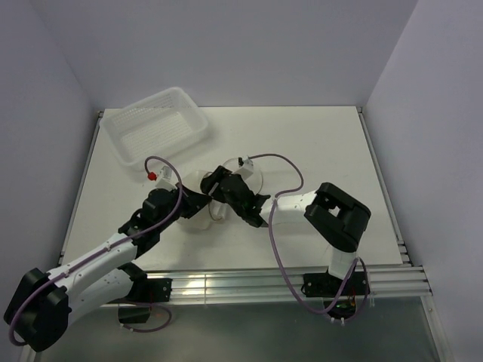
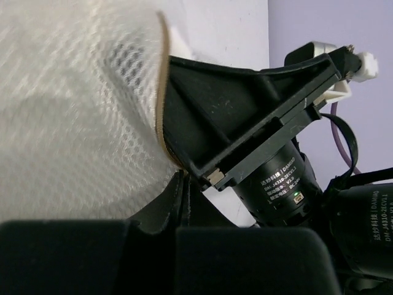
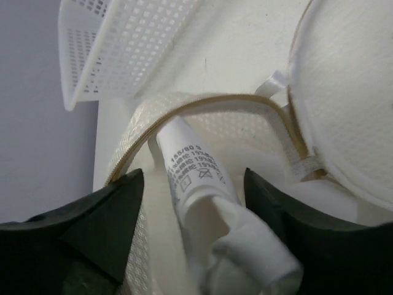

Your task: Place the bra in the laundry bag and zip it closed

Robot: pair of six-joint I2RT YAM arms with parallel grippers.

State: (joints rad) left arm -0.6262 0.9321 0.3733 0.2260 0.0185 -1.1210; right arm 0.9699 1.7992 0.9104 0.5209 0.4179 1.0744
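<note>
Progress looks partial. The right wrist view shows the small white mesh laundry bag (image 3: 245, 126) gaping, its tan zipper rim (image 3: 215, 99) arched open and its round flat end swung to the right. White rolled fabric bearing a printed care label (image 3: 190, 169), which I take for part of the pale cream padded bra (image 3: 209, 215), lies in that mouth. It sits between the fingers of the right gripper (image 3: 191, 184), which are spread wide and not closed on it. How much of the bra is inside I cannot tell. All of the zipping is left to do.

Only the top view places the scene. Both grippers meet near the middle of the white table (image 1: 317, 151), hiding most of the bag, with the perforated white plastic basket (image 1: 155, 124) at the far left. The left wrist view adds mesh lying close against the left gripper (image 1: 202, 199), but I cannot tell whether that gripper is pinching it.
</note>
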